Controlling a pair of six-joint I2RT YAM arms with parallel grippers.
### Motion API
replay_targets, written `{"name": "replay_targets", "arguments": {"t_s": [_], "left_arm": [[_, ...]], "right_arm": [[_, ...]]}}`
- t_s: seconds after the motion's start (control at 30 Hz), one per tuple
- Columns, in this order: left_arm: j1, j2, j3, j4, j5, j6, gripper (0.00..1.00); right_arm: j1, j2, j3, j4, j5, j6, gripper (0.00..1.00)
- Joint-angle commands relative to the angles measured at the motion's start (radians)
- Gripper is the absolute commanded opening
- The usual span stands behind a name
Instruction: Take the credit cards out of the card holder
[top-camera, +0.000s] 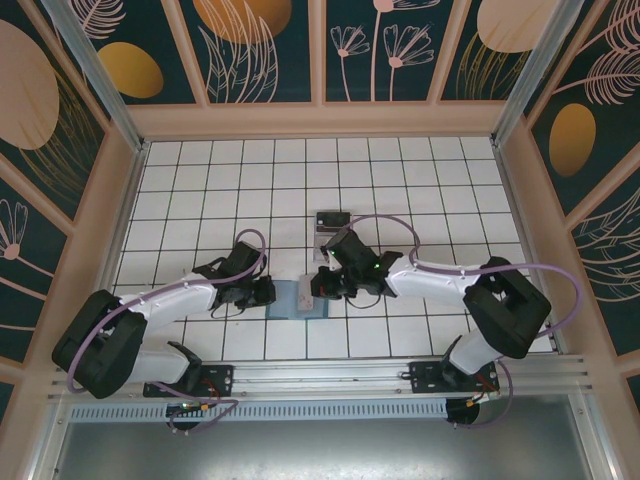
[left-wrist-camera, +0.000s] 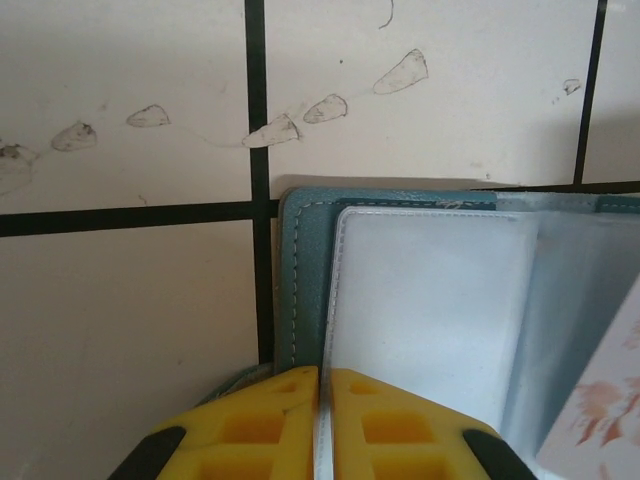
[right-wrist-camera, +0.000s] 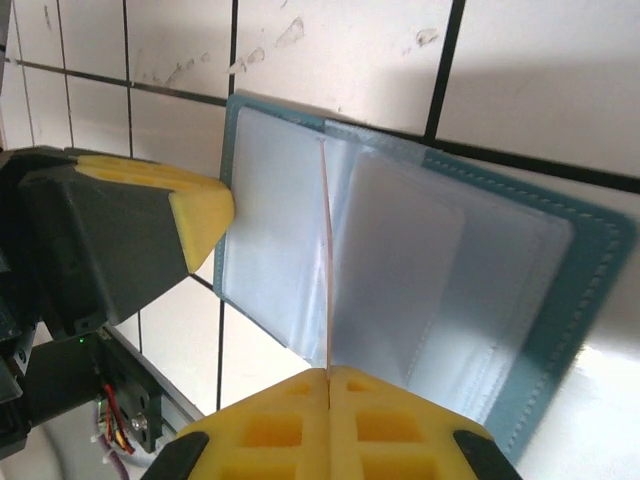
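The teal card holder (top-camera: 300, 299) lies open on the tiled floor between both grippers, its clear sleeves fanned out (right-wrist-camera: 400, 260). My left gripper (left-wrist-camera: 324, 372) is slightly open at the edge of a clear sleeve at the holder's left side (left-wrist-camera: 300, 280). My right gripper (right-wrist-camera: 329, 372) is shut on the pale pinkish card (right-wrist-camera: 326, 260), which stands edge-on between the sleeves. That card's floral face (left-wrist-camera: 605, 400) shows at the lower right of the left wrist view. A blackish card (top-camera: 333, 216) lies farther back on what looks like a small clear tray (top-camera: 328, 232).
From above, the left gripper (top-camera: 268, 292) and right gripper (top-camera: 318, 287) almost meet over the holder. One yellow finger of the left gripper (right-wrist-camera: 200, 212) sits close beside the holder in the right wrist view. Patterned walls enclose the white tiled floor (top-camera: 420, 180).
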Motion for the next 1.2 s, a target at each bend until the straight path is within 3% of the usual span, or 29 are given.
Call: {"name": "replay_targets", "arguments": {"t_s": [0.0, 0.5, 0.87, 1.17], "left_arm": [[0.003, -0.019, 0.022, -0.051, -0.011, 0.008, 0.13], [0.003, -0.013, 0.057, -0.073, -0.007, 0.025, 0.13], [0.003, -0.029, 0.070, -0.093, -0.013, 0.039, 0.13], [0.003, -0.021, 0.077, -0.094, -0.011, 0.046, 0.13]], "right_arm": [[-0.013, -0.038, 0.063, -0.164, 0.058, -0.136, 0.00], [-0.048, 0.061, 0.394, -0.545, 0.160, -0.724, 0.00], [-0.059, 0.133, 0.602, -0.769, 0.363, -1.237, 0.00], [-0.078, 0.212, 0.740, -0.908, 0.463, -1.468, 0.00]]}}
